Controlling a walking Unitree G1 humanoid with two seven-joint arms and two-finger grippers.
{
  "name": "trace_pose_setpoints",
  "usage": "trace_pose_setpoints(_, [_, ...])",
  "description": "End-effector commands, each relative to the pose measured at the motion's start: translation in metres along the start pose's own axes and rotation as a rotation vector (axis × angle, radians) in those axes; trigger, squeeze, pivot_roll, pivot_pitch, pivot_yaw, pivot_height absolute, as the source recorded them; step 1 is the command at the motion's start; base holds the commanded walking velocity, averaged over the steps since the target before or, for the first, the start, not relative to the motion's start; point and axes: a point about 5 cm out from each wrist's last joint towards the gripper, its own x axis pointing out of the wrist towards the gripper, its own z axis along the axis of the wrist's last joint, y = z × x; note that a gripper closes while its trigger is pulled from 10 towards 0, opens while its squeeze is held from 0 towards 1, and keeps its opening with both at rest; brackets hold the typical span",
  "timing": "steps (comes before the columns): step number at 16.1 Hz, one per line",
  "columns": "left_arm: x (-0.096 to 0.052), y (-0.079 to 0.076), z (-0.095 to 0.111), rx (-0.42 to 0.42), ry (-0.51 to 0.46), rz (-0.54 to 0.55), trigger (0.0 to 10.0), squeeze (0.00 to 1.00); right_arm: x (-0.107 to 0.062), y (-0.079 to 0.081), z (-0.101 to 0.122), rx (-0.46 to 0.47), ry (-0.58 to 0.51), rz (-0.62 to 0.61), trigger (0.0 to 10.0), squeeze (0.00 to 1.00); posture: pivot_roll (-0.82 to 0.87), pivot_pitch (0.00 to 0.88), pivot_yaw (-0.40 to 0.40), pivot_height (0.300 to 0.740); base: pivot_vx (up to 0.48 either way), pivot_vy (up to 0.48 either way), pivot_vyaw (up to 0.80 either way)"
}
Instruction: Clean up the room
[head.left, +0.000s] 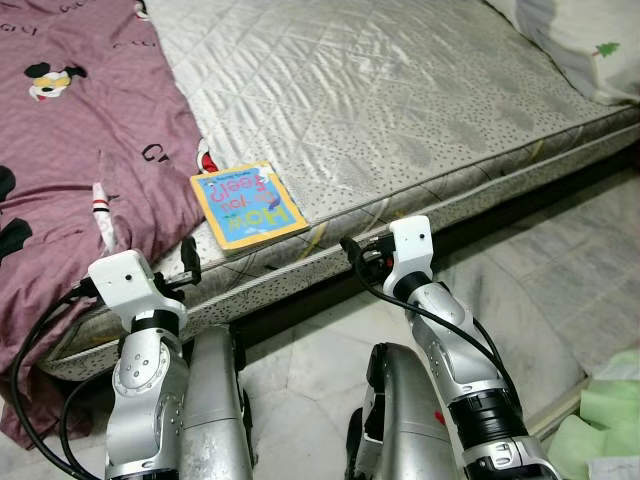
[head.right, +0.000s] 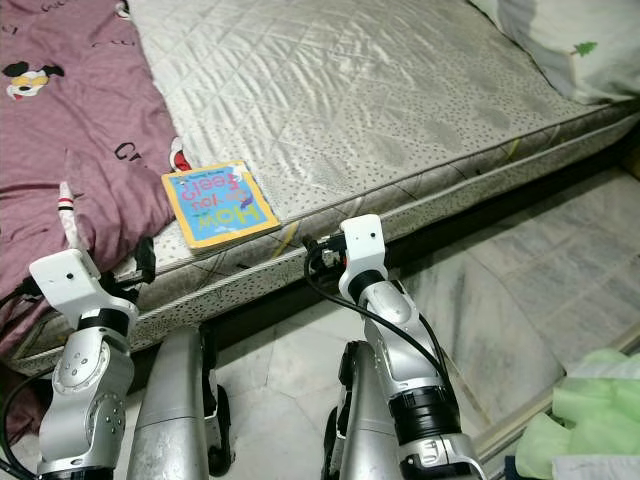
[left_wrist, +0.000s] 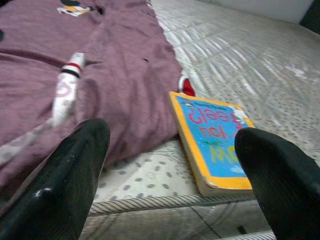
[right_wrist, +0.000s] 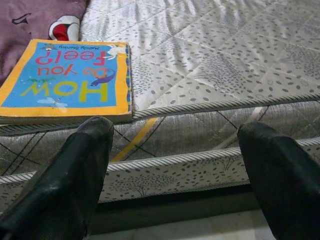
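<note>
The right gripper (right_wrist: 175, 175) is spread wide and empty. The book (right_wrist: 65, 82) lies just ahead, on the bed (head.left: 400, 110) edge. Reach up, then pinch its near edge gently.

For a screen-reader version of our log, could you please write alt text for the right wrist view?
A thin blue board book with an orange border lies flat at the near edge of a grey quilted mattress, its corner beside a maroon printed blanket. The right gripper is open, its two black fingers below the mattress edge, apart from the book.
</note>
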Motion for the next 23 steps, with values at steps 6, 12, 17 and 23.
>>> trace_pose_setpoints(6, [-0.002, -0.003, 0.001, -0.005, -0.007, -0.020, 10.0, 0.00, 0.002, 0.000, -0.002, -0.003, 0.013, 0.010, 10.0, 0.00, 0.05, 0.194, -0.050, 0.543, 0.321, 0.000, 0.00])
trace_pose_setpoints(12, [-0.003, -0.010, -0.004, -0.011, 0.028, -0.043, 10.0, 0.00, 0.004, 0.001, -0.005, 0.006, 0.033, 0.017, 10.0, 0.00, 0.05, 0.197, -0.046, 0.543, 0.251, 0.000, 0.00])
trace_pose_setpoints(17, [-0.001, 0.005, -0.012, -0.047, 0.085, 0.092, 10.0, 0.00, 0.004, 0.001, -0.005, -0.010, 0.029, 0.020, 10.0, 0.00, 0.05, 0.200, -0.047, 0.543, 0.000, 0.000, 0.00])
trace_pose_setpoints(23, [0.009, 0.012, -0.021, -0.163, 0.152, 0.112, 10.0, 0.00, 0.000, -0.010, -0.001, -0.032, 0.020, -0.001, 10.0, 0.00, 0.00, 0.206, -0.063, 0.509, 0.000, 0.000, 0.00])
